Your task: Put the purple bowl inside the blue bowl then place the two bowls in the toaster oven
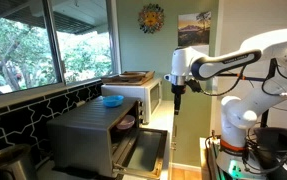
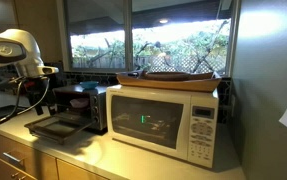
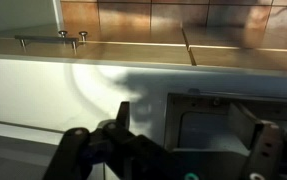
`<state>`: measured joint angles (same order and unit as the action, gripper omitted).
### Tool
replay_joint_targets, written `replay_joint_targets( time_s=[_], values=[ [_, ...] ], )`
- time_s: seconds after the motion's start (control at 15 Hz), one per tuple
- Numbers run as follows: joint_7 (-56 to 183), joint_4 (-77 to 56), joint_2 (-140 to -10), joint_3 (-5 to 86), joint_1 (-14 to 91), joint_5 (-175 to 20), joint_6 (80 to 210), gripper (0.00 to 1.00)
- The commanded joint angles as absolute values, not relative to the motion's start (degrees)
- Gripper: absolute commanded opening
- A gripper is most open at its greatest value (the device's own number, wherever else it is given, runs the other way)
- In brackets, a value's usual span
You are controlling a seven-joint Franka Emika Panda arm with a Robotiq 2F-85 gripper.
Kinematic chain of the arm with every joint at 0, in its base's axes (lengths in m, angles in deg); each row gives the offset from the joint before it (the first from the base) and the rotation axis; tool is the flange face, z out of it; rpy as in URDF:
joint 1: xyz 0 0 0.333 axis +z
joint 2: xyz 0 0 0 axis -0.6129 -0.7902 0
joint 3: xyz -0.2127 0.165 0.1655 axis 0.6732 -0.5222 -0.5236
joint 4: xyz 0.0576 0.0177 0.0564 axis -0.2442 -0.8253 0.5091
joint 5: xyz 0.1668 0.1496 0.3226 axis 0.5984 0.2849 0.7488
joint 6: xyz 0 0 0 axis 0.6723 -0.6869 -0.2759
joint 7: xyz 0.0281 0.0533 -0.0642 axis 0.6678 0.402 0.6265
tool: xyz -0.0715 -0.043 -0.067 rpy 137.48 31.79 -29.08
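Sitting rim-up on the roof of the boxy grey steel toaster oven [image 1: 83, 135]: small light-blue plastic bowl [image 1: 112, 101]. Small maroon-purple plastic bowl [image 1: 128, 122] is inside the cavity. Door dropped flat, mouth facing the arm. Gripper [image 1: 178, 100] hangs high beside the door. In an exterior view, oven [image 2: 83, 108] door is down. Wrist view: fingers [image 3: 118, 122] spread wide, empty.

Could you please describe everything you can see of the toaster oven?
The toaster oven is a boxy grey appliance, metal by its look. It stands on the counter below the window, beside the white microwave. Its front door is dropped open, roughly level. The blue bowl sits on its top, and the purple bowl shows inside the cavity. The gripper hangs clear of it.
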<state>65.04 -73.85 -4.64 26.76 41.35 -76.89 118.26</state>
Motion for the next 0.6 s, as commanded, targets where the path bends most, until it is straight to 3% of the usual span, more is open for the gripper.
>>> replay_joint_targets(
  time_s=[0.0,0.53],
  values=[
    [64.44,-73.72,-4.80,27.42,42.19,-77.50,118.10,1.00],
    [63.81,-73.44,-6.04,27.15,42.58,-76.47,119.37,1.00]
  ],
)
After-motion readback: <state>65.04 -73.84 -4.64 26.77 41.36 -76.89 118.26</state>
